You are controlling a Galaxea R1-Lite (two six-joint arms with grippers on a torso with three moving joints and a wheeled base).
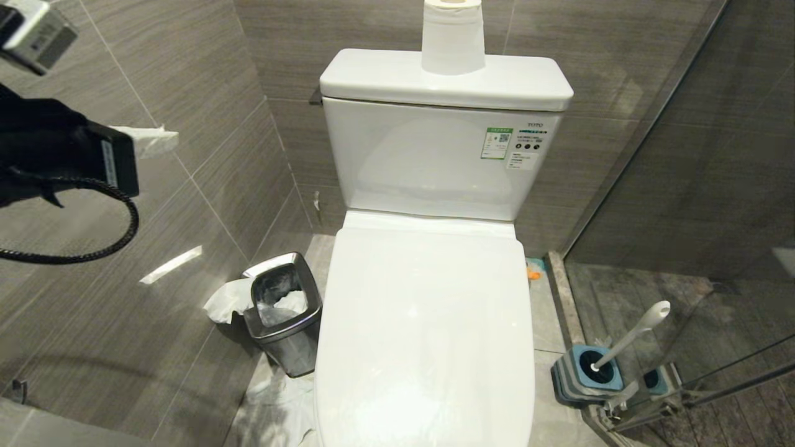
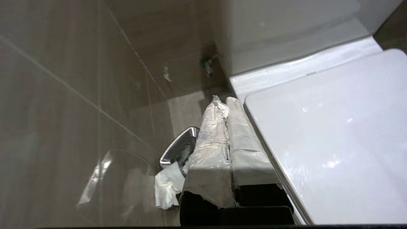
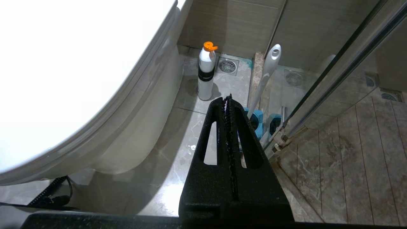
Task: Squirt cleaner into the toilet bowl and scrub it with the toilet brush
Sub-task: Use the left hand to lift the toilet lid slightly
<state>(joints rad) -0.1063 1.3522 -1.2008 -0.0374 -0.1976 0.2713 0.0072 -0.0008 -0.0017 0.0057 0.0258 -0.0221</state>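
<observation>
Down on the floor right of the toilet: toilet brush (image 1: 627, 340) in its blue holder (image 1: 587, 372), white handle slanting up and away. Nearest by far, right gripper (image 3: 229, 99), pinched shut, empty. Left gripper (image 2: 226, 103), also closed, beside the shut lid (image 1: 428, 335) hiding the bowl.

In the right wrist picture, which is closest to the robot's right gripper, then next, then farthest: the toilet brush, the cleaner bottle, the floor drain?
From the shut right gripper:
1. toilet brush, standing in its blue holder just beyond the fingertips.
2. cleaner bottle, upright beside the toilet.
3. floor drain, behind the bottle by the wall.
</observation>
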